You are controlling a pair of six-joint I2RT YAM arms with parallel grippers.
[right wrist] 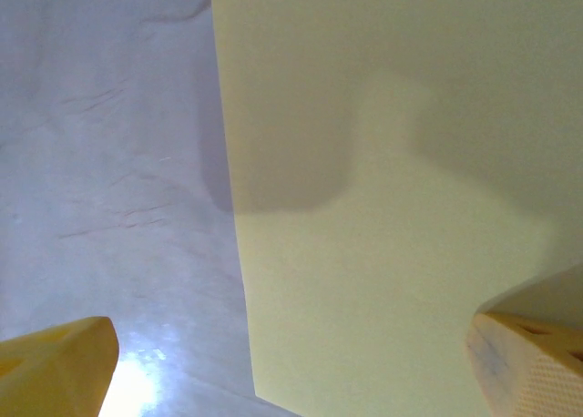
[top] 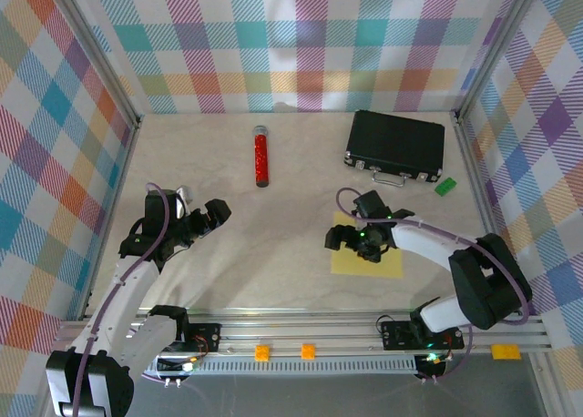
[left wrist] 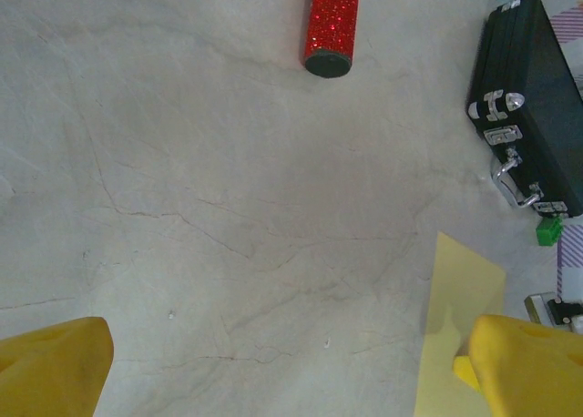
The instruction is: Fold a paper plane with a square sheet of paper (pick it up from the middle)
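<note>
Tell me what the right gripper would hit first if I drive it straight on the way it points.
Most likely the square sheet of paper. The right gripper, open, points down across one edge of the sheet, one side above the paper and the other above the bare table. The height above it is unclear.

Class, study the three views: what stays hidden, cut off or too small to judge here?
- Top view: the right gripper covers the middle of the square sheet of paper.
- Right wrist view: top and right edges cut the sheet off.
- Left wrist view: top edge cuts the red cylinder, right edge the black case.
- Top view: green block too small for detail.
</note>
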